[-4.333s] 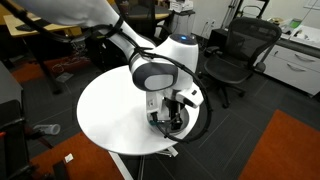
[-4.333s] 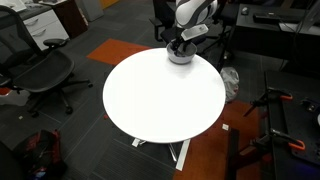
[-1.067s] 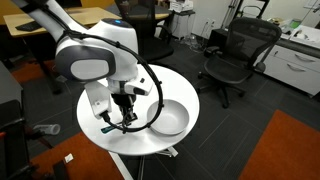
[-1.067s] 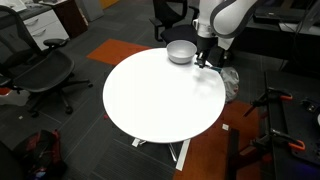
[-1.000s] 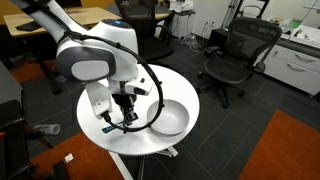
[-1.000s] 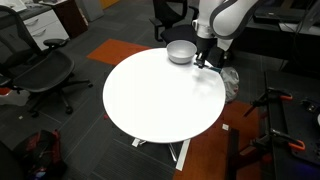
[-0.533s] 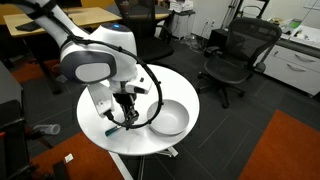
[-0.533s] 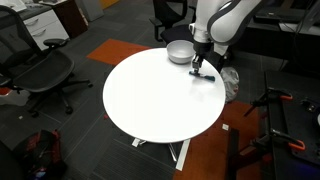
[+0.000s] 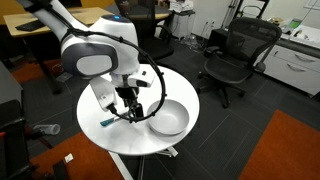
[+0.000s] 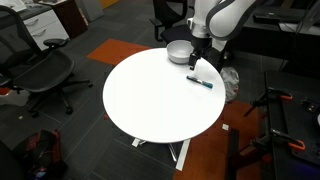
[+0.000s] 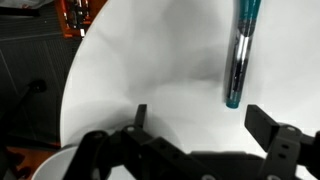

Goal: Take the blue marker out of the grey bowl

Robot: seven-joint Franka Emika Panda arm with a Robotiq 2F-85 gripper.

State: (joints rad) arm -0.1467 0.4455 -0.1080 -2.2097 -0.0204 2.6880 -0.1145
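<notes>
Blue marker [image 10: 200,82]: lies flat on the round white table [image 10: 150,115], near its edge, just beside the grey bowl [image 10: 180,52] and outside it. Claw [image 11: 200,122]: close by the marker, jaws spread, holding nothing. Room: dark carpet with orange patches [image 10: 110,50], black office chairs [image 9: 238,50].

On the table [image 10: 150,110], close to its edge: the bowl [image 10: 179,52]. Outside the bowl, near it but apart, flat on the tabletop: the marker [image 10: 201,82]. Above, between those two: the gripper [image 10: 194,68].
</notes>
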